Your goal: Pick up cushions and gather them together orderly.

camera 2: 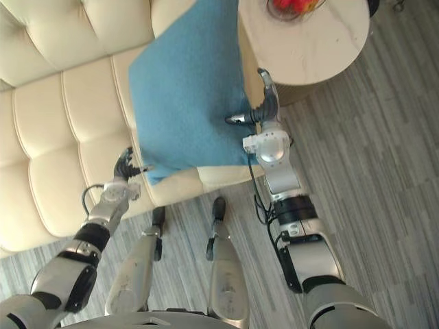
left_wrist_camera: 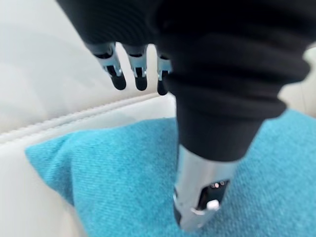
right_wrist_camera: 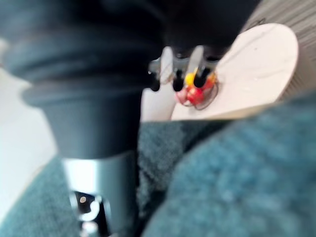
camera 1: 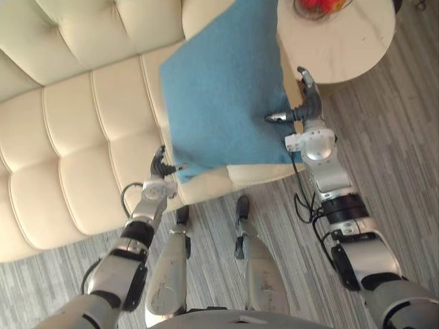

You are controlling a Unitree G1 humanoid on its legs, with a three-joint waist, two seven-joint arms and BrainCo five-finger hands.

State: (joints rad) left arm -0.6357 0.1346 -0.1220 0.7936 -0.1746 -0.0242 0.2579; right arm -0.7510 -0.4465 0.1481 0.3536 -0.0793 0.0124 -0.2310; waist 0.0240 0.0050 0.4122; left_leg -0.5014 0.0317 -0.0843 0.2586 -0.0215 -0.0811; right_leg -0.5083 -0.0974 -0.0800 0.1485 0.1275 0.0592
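One blue cushion [camera 1: 219, 96] lies tilted on the seat of the cream sofa [camera 1: 68, 137], towards its right end, with its near edge along the seat's front edge. The left hand [camera 1: 161, 168] is at the cushion's near left corner. In its wrist view the thumb [left_wrist_camera: 197, 207] reaches out over the blue cloth while the fingers [left_wrist_camera: 118, 79] point at the bare seat beside the corner, spread and not clamped. The right hand [camera 1: 306, 103] is at the cushion's right edge, its thumb laid across the cloth and its fingers straight along the side nearest the round side table [camera 1: 343, 41], which carries a bowl of fruit [camera 1: 319, 7]. Neither hand appears to have a firm hold yet. Assessment: the task is at an early stage, with the cushion bracketed but not lifted. No other cushion is seen, so nothing has been gathered.
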